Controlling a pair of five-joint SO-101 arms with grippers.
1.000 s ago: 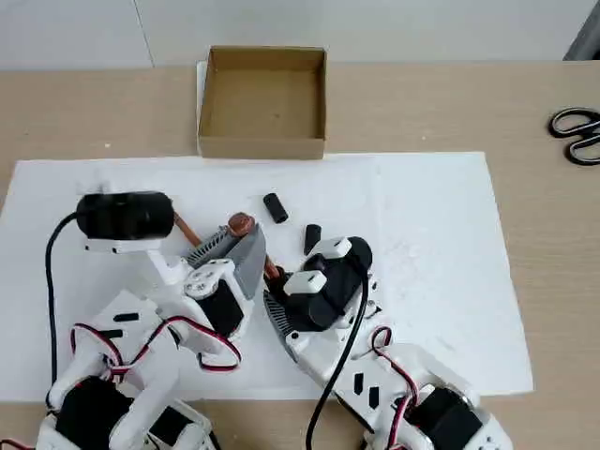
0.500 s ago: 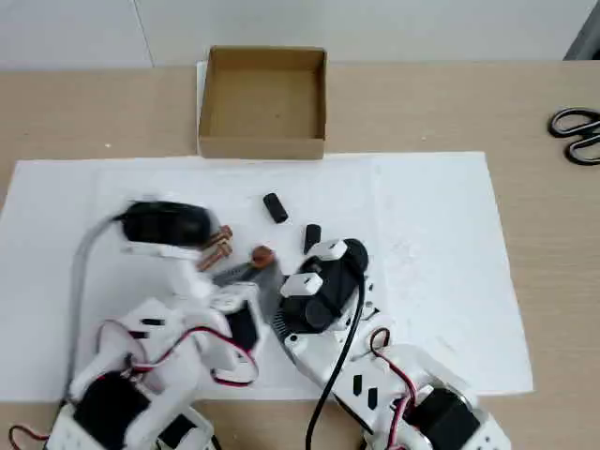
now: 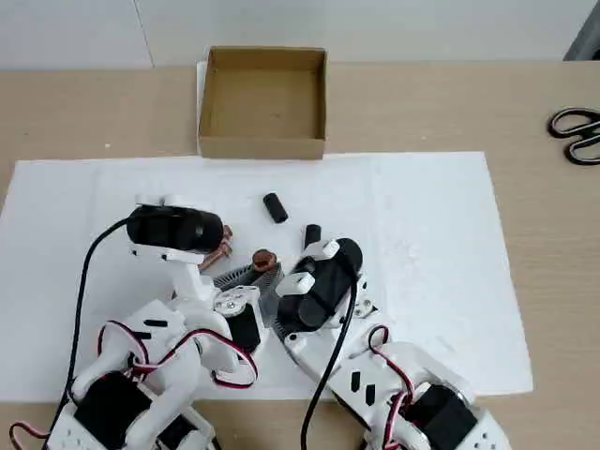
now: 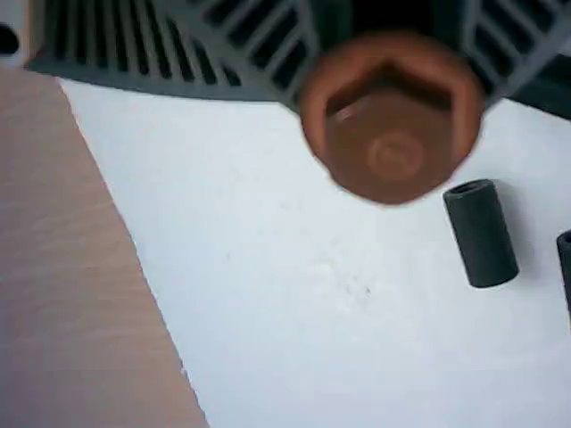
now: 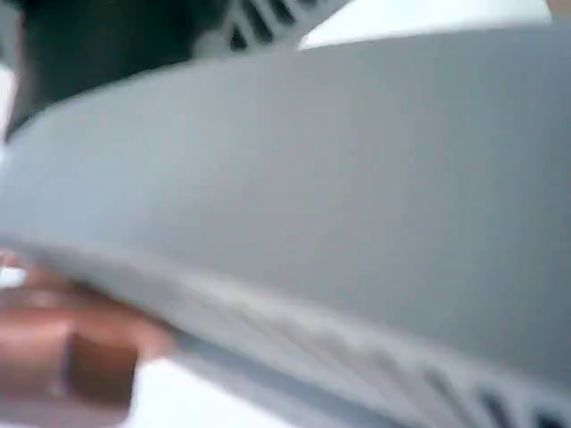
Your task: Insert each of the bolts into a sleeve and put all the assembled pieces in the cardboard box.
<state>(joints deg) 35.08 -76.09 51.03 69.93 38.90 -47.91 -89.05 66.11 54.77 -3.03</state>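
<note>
left gripper [image 3: 259, 274] clamped on brown bolt [image 4: 391, 134] above white paper [image 3: 431, 216]. right gripper [image 3: 278, 316] just beside it, grip state cannot tell. two black sleeves [image 3: 275, 207] nearby; cardboard box [image 3: 262, 147] beyond.

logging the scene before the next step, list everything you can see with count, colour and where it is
cardboard box: one, brown, far side of the table
paper sheet: one, white, spread in front of the box
sleeves: two, black, lying apart on the sheet, the second nearer the arms
held bolt: one, brown, in the left gripper
loose bolts: brown, on the sheet, partly hidden by the left arm's camera, count unclear
scissors: one pair, black, high view's right edge
table: one, light wood
left gripper: dark grey, shut on the held bolt
right arm: white and black, beside the left arm
</note>
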